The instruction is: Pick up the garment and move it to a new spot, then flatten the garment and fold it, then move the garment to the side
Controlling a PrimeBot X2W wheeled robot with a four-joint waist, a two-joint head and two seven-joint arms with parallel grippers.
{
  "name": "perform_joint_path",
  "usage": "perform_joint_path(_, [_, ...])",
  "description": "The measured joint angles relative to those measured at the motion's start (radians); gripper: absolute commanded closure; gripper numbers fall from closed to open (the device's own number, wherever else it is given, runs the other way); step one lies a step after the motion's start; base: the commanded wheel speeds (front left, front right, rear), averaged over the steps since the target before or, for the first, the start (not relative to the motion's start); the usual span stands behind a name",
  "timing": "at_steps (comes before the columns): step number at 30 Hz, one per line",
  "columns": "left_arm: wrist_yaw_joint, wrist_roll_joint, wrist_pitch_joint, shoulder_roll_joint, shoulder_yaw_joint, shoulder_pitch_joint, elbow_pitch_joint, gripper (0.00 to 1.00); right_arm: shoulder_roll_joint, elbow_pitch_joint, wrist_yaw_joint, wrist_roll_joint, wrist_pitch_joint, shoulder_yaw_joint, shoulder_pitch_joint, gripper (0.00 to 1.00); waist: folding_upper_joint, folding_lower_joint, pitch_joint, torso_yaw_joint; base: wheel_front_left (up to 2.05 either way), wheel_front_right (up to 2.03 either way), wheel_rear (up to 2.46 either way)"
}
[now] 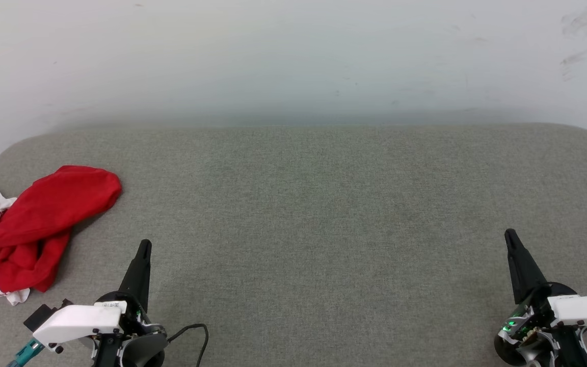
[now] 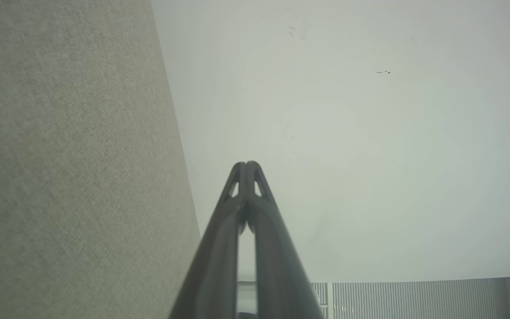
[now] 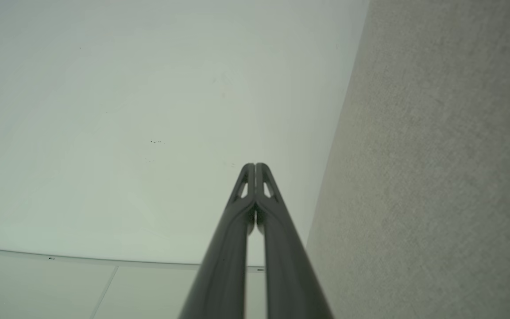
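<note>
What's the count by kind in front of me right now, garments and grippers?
garment: 1, red and white, crumpled at the far left of the grey surface
grippers: 2, left gripper and right gripper, both shut
Total: 3

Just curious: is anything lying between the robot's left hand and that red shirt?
Nothing. In the head view, only bare grey fabric surface separates the left hand from the crumpled red shirt, which lies farther left.

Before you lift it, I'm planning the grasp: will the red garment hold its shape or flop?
Likely floppy: the garment lies crumpled in soft folds. Pushing would probably bunch it on the textured grey surface, not slide it.
</note>
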Motion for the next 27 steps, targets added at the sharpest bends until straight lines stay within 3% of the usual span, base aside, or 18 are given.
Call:
perform_joint_path(16, [0.0,0.0,0.0,0.0,0.0,0.0,0.0,1.0,0.0,0.0,0.0,0.0,0.0,0.0,0.0,1.0,0.0,0.0,0.0,0.0,0.0,0.0,0.0])
perform_joint_path(17, [0.0,0.0,0.0,0.0,0.0,0.0,0.0,0.0,0.0,0.0,0.0,0.0,0.0,0.0,0.0,0.0,0.0,0.0,0.0,0.0,0.0,0.0,0.0])
perform_joint_path(27, [0.0,0.019,-0.03,-0.004,-0.01,0.038,0.018,0.0,0.001,0.031,0.0,-0.031,-0.028,0.006,0.042,0.0,0.0,0.0,0.001,0.0,0.0,0.0,0.0])
